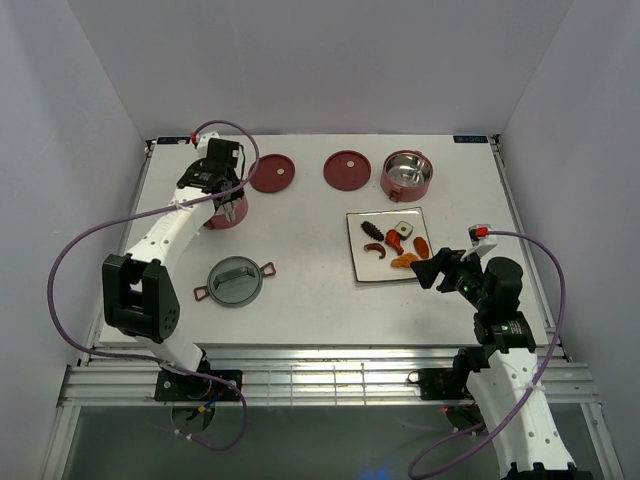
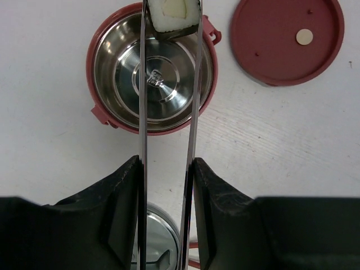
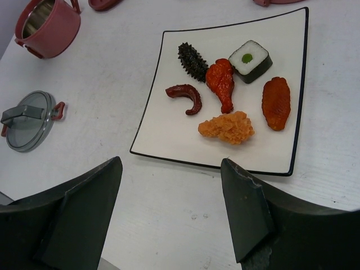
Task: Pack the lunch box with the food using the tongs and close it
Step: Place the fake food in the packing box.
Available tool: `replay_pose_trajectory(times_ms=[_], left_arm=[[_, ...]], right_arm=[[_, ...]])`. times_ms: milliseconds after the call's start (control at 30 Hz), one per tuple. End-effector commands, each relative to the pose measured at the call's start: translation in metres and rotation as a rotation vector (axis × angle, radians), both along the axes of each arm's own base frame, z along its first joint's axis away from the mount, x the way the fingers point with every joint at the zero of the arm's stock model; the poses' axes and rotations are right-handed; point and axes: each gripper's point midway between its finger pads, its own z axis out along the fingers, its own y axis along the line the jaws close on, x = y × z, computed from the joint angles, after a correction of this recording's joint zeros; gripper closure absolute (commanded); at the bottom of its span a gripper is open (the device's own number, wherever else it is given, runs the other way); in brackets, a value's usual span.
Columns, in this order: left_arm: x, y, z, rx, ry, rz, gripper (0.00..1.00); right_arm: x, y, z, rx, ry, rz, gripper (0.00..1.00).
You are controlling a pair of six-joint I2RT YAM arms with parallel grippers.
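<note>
My left gripper (image 2: 166, 162) is shut on the silver tongs (image 2: 142, 112), its black fingers pressing both thin arms. The tong tips pinch a dark cube with a pale centre (image 2: 171, 17) above the far rim of a dusty-red bowl (image 2: 152, 73) of the lunch box, whose steel inside holds nothing. This bowl (image 1: 225, 215) sits at the back left. A second bowl (image 1: 407, 173) stands at the back right. The remaining food lies on the white plate (image 3: 169, 135): nugget (image 3: 228, 126), orange slice (image 3: 276, 101), drumstick (image 3: 221, 81), curved sausage (image 3: 185, 97), dark stick (image 3: 192, 61), another cube (image 3: 250, 57). My right gripper (image 3: 171, 166) hovers open near the plate's front edge.
Two flat dark-red lids (image 1: 272, 172) (image 1: 347, 170) lie at the back between the bowls. The grey top cover (image 1: 235, 281) with red clasps rests on the table in front of the left bowl. White walls enclose the table on three sides.
</note>
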Motion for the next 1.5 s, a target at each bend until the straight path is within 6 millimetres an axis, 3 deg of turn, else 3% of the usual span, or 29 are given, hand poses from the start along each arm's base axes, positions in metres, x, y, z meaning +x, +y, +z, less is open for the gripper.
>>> replay_pose_trajectory(times_ms=[0, 267, 533, 767, 1100, 1467], left_arm=[[0.004, 0.013, 0.029, -0.057, -0.13, 0.062, 0.69], [-0.014, 0.007, -0.002, -0.122, -0.077, 0.067, 0.69], [-0.03, 0.008, -0.016, -0.139, -0.056, 0.081, 0.69], [-0.036, 0.008, -0.038, -0.14, -0.004, 0.089, 0.6], [-0.035, 0.011, -0.034, -0.129, -0.014, 0.096, 0.47], [-0.033, 0.012, -0.022, -0.12, -0.025, 0.101, 0.41]], right_arm=[[0.003, 0.004, 0.011, 0.002, -0.055, 0.031, 0.23], [0.001, 0.006, 0.012, 0.006, -0.06, 0.044, 0.23], [0.0, 0.006, 0.014, 0.006, -0.059, 0.047, 0.23], [-0.001, 0.006, 0.016, 0.004, -0.062, 0.043, 0.23], [-0.001, 0.005, 0.017, 0.002, -0.064, 0.035, 0.23], [-0.001, 0.004, 0.018, 0.001, -0.067, 0.029, 0.23]])
